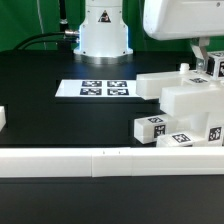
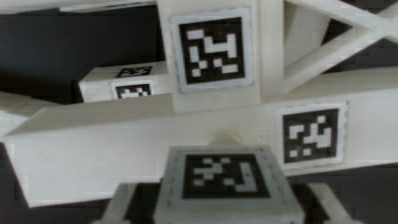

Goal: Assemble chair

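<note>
In the wrist view my gripper (image 2: 222, 206) is shut on a short square white post (image 2: 222, 176) with a black-and-white tag on its face; a finger presses each side of it. Just past the post lies a broad white chair slab (image 2: 160, 130) carrying another tag. Beyond that slab rises the X-braced frame (image 2: 217, 45), also tagged. A second short post (image 2: 121, 84) lies beside the frame. In the exterior view the gripper (image 1: 205, 60) hangs over the cluster of white chair pieces (image 1: 185, 100) at the exterior view's right, with two loose posts (image 1: 150, 127) in front.
The marker board (image 1: 100, 88) lies flat on the black table before the robot base (image 1: 103, 35). A long low white rail (image 1: 100, 160) runs along the front edge. A small white block (image 1: 3, 117) shows at the exterior view's left edge.
</note>
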{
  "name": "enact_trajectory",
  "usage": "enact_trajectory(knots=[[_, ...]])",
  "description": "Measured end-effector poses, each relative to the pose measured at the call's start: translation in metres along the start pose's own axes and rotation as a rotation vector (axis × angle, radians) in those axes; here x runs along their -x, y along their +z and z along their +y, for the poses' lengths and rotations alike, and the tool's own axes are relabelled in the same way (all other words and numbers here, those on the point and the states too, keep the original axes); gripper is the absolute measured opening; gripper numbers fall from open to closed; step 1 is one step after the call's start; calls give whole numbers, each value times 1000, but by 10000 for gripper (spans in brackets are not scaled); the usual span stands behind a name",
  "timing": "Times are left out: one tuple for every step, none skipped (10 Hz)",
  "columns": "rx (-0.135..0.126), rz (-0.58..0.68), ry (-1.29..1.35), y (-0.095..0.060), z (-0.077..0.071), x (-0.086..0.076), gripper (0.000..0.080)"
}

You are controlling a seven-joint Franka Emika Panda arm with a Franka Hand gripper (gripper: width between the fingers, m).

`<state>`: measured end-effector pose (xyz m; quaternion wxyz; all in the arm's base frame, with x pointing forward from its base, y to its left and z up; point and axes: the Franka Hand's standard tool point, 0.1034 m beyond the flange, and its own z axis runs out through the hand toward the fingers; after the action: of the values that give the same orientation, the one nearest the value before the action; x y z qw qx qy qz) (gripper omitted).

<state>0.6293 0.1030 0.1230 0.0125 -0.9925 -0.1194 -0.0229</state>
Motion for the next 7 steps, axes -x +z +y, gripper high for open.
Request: enact_trajectory(knots=[[-1,4,15,0,0,1,268],[-3,-1,38,0,0,6,268],[-5,-4,55,0,0,9,268],[-4,-1,71,0,0,11,268],[-2,7,73,0,1,10,268],[-2,7,73,0,1,10,268],[-2,7,73,0,1,10,268]])
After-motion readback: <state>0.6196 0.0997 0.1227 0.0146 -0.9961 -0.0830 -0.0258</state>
